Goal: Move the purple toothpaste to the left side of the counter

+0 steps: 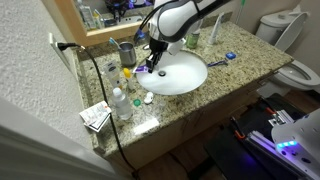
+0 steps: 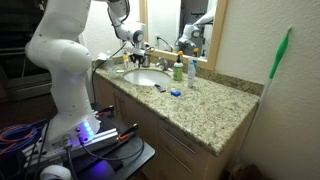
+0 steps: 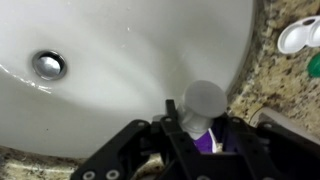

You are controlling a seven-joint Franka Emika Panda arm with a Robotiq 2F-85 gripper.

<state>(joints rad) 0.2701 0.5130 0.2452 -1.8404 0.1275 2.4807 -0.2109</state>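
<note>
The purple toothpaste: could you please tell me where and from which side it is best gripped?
Grip the purple toothpaste on its flat body just below the white cap, coming from the cap end; the round cap would likely slip. The gripper seems shut on it this way.

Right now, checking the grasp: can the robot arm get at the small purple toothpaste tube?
Likely yes: the small purple toothpaste tube sits between the jaws over the white oval sink basin, nothing intervening.

You have no text, brand or number here that can be read. The purple toothpaste over the sink basin shows no legible print, and the label on the green-and-white bottle beside that basin is too small to read.
</note>
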